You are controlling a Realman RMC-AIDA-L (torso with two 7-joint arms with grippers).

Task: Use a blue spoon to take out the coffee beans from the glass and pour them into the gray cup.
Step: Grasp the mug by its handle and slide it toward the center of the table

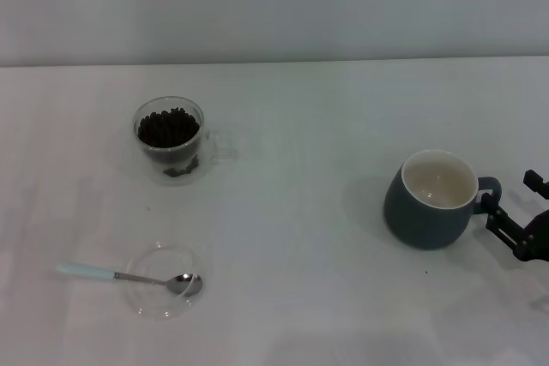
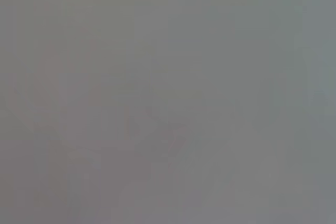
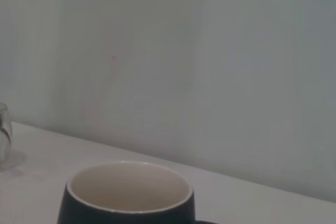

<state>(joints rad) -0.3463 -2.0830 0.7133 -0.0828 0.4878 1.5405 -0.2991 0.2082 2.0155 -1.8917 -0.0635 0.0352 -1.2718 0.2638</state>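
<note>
The glass (image 1: 170, 140) with a heap of coffee beans (image 1: 167, 127) stands at the back left of the white table. The blue spoon (image 1: 129, 277) lies at the front left, its handle on the table and its silver bowl resting in a flat clear dish (image 1: 163, 297). The gray cup (image 1: 433, 199) stands at the right, its cream inside empty and its handle pointing right. My right gripper (image 1: 513, 205) is open just beside that handle, at table height. The right wrist view shows the cup (image 3: 128, 198) close up and an edge of the glass (image 3: 4, 135). My left gripper is out of view.
The white table (image 1: 300, 212) runs back to a plain pale wall (image 1: 274, 6). The left wrist view shows only a blank grey surface.
</note>
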